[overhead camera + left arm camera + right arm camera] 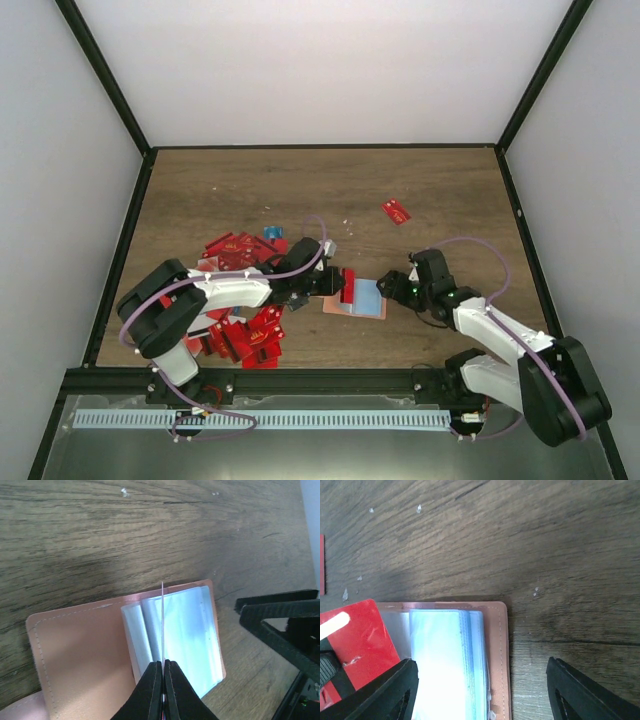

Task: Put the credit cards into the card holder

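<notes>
The card holder [340, 306] lies open on the table, salmon-tan outside [75, 655] with pale blue sleeves [187, 630]. My left gripper [163, 663] is shut on a red credit card [360, 640], seen edge-on [163, 615] in the left wrist view and standing over the sleeves. From the top, the left gripper [328, 282] sits at the holder's left side. My right gripper [481, 680] is open, one finger [395, 690] over the blue sleeves [445, 665], the other over bare wood. It [388, 288] hovers at the holder's right edge [501, 650]. Many red credit cards [240, 250] are piled to the left.
A second heap of red cards [250, 340] lies near the left arm's base. A single red card [396, 211] rests alone at the back right. Another red card edge [321, 565] shows at the left border of the right wrist view. Black frame rails border the table.
</notes>
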`<state>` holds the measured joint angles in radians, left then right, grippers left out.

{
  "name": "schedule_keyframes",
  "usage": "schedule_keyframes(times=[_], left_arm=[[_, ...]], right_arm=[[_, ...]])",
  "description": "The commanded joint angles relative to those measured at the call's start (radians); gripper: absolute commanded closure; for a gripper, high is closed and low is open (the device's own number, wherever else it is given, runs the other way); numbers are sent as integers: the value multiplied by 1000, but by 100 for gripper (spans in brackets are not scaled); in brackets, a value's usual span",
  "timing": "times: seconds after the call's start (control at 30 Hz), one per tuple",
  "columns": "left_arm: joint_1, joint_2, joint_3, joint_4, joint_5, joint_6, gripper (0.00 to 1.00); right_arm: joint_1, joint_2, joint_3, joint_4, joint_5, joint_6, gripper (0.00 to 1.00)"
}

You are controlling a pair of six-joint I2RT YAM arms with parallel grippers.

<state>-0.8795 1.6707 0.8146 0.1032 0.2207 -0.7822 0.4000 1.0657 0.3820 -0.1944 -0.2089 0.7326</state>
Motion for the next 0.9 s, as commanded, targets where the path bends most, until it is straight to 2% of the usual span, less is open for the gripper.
schedule_keyframes(times=[0.0,0.87], left_arm=[[10,1,-14,100,56,-23,96],[21,32,-34,133,35,-53,96]], right_arm=[[-44,12,-24,111,-147,-39,28],[-57,26,-60,140,-173,-43,28]])
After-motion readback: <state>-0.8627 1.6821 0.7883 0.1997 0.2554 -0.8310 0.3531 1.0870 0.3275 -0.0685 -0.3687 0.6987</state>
